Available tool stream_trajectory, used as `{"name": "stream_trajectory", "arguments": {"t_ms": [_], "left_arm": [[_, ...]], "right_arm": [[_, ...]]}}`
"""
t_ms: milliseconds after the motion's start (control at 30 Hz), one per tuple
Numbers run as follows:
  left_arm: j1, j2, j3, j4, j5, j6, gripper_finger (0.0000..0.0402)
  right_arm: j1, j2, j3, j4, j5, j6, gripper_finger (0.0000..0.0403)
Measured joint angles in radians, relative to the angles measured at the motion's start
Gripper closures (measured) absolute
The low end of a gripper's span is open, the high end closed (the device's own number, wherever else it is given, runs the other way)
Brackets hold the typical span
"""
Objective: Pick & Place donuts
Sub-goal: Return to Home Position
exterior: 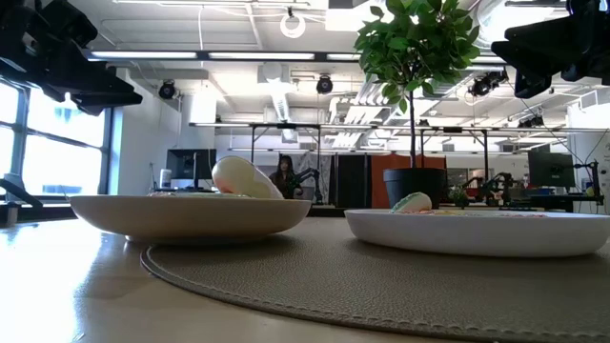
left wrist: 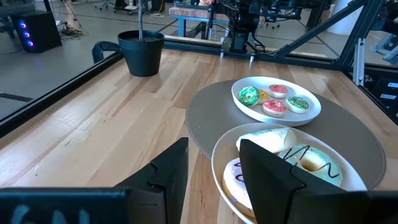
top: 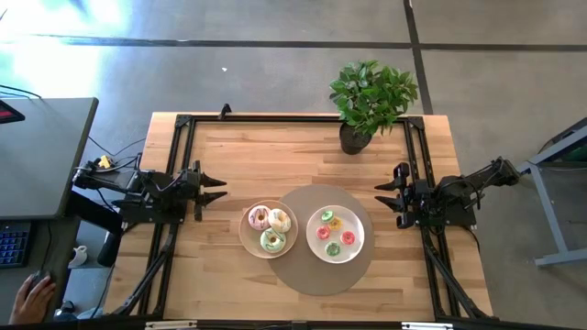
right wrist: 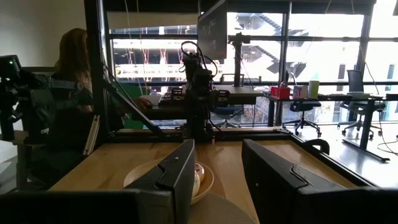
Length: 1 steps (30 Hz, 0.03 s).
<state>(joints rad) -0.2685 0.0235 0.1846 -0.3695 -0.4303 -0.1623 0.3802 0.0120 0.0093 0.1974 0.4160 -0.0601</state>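
Observation:
Three larger donuts, pink [top: 259, 218], cream-white [top: 280, 220] and green-iced [top: 272, 240], lie in a tan bowl-like plate [top: 246, 234]. Several tiny donuts, red-pink [left wrist: 274, 107], green [left wrist: 248, 95] and yellow [top: 336, 223], lie on a white plate [top: 356, 247]. The white plate rests on a round brown mat [top: 312, 275], the tan plate only partly on it. My left gripper [top: 217, 189] hovers open at the table's left, short of the tan plate [left wrist: 219, 163]. My right gripper [top: 385, 196] hovers open at the table's right, beside the white plate.
A potted plant [top: 370, 101] stands near the table's far edge, right of centre. A black frame [top: 293, 117] runs along the table's edges. Bare wood lies between the plant and the plates. A person sits in the room beyond [right wrist: 69, 87]; a hand [top: 35, 298] shows at lower left.

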Motion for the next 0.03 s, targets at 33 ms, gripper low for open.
{"name": "stream_trajectory", "arguments": {"t_ms": [33], "left_arm": [[0.000,0.000,0.000,0.000,0.000,0.000,0.0259]], "right_arm": [[0.000,0.000,0.000,0.000,0.000,0.000,0.0272]]}}
